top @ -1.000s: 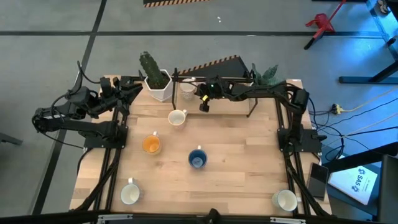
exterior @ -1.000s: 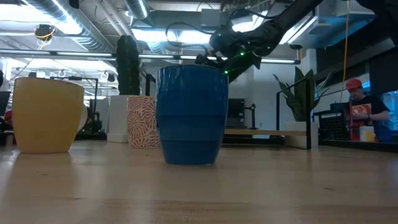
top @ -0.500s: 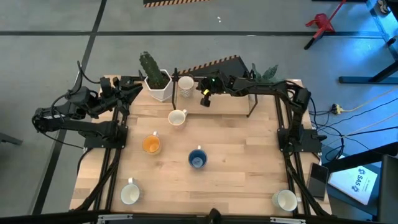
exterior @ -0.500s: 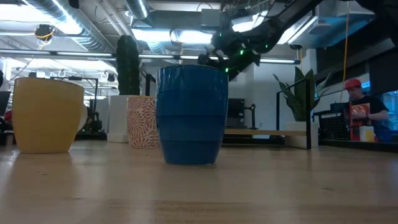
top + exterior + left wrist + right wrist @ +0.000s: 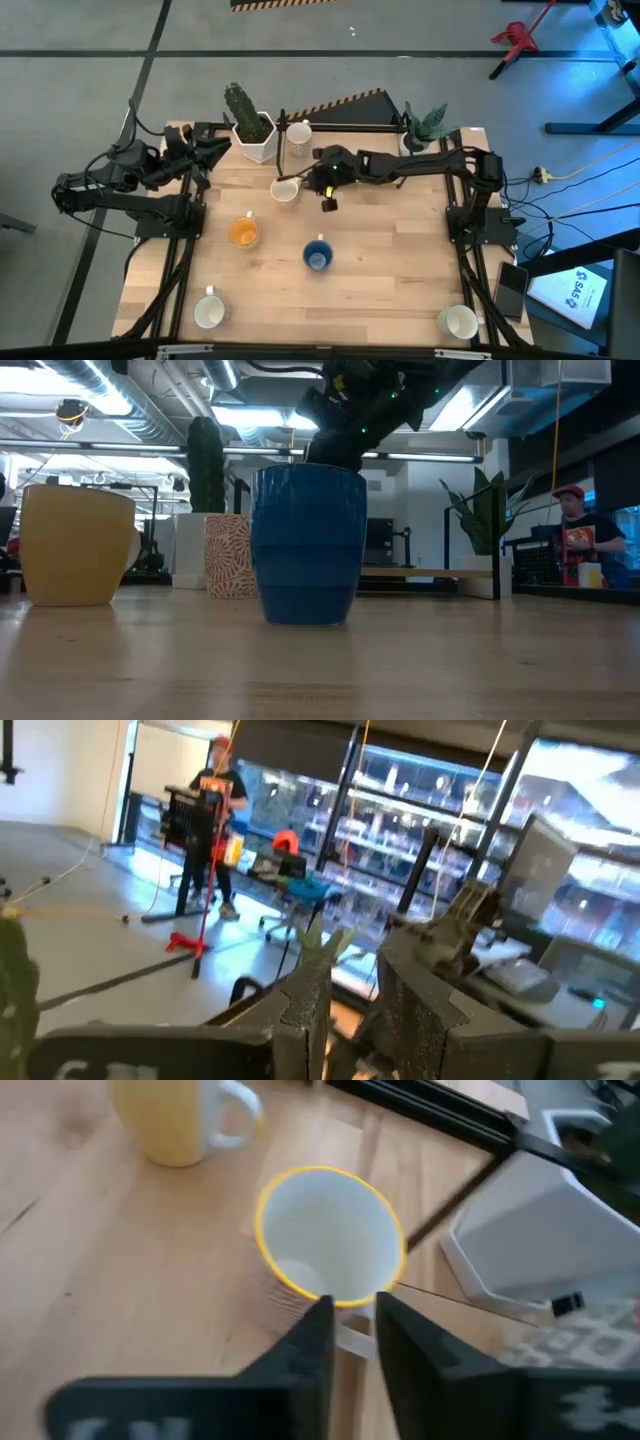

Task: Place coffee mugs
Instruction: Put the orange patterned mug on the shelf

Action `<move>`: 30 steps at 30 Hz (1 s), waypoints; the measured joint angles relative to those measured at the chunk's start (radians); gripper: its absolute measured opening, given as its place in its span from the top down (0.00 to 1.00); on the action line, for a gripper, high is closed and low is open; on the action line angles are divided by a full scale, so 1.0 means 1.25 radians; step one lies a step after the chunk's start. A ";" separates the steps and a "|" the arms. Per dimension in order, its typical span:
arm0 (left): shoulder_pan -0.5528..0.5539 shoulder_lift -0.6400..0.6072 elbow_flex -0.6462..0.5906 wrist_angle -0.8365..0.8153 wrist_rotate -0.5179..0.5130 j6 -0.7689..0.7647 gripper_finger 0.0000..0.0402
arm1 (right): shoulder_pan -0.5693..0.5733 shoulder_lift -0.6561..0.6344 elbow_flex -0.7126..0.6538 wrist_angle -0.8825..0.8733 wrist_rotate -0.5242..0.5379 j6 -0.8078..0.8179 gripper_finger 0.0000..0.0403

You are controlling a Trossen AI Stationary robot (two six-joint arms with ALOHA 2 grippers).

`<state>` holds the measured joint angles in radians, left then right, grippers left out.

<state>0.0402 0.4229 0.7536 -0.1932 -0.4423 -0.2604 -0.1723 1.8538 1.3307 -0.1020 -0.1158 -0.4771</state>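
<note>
A white mug [image 5: 285, 189] [image 5: 330, 1240] stands upright on the table's far half, its handle [image 5: 350, 1342] showing in line with the narrow gap of my right gripper [image 5: 328, 203] [image 5: 352, 1315]. That gripper is slightly open and hangs just right of the mug, tilted down toward it. The orange mug [image 5: 243, 232] and blue mug [image 5: 317, 256] stand mid-table, with white mugs near the near-left [image 5: 208, 313] and near-right [image 5: 460, 322] corners. A patterned mug [image 5: 298, 135] stands at the far edge. My left gripper [image 5: 208, 148] [image 5: 350, 990] waits slightly open at the far-left corner.
A white hexagonal cactus pot [image 5: 252, 138] stands just left of the patterned mug, and a second plant pot [image 5: 420, 130] is at the far right. In the low view the blue mug [image 5: 308, 545] stands just right of the white mug and hides my right fingertips. A person [image 5: 578, 540] stands beyond the table.
My right gripper has left the far edge beside the patterned mug. It has swung toward the near edge and slightly left, ending beside the white mug. No mug has moved.
</note>
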 joint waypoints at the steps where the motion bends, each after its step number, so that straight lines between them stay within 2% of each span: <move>1: 0.000 0.000 0.000 -0.013 0.000 -0.008 0.80 | 0.007 0.000 0.009 -0.016 0.000 -0.018 0.75; 6: 0.000 0.002 0.000 -0.048 -0.001 -0.036 0.80 | 0.042 0.022 0.100 -0.068 0.025 -0.128 0.56; 9: 0.000 0.002 -0.001 -0.047 -0.002 -0.039 0.80 | 0.057 0.057 0.172 -0.118 0.035 -0.195 0.51; 15: 0.000 0.002 -0.001 -0.049 -0.007 -0.035 0.80 | 0.053 0.128 0.268 -0.224 0.015 -0.277 0.53; 24: 0.000 0.002 -0.001 -0.051 -0.007 -0.014 0.80 | 0.055 0.205 0.279 -0.254 0.009 -0.338 0.54; 30: 0.000 0.002 -0.001 -0.054 -0.007 -0.014 0.80 | 0.054 0.240 0.279 -0.253 0.056 -0.358 0.54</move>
<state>0.0402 0.4252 0.7528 -0.2604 -0.4511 -0.2783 -0.1043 2.1533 1.6791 -0.4186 -0.0459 -0.9242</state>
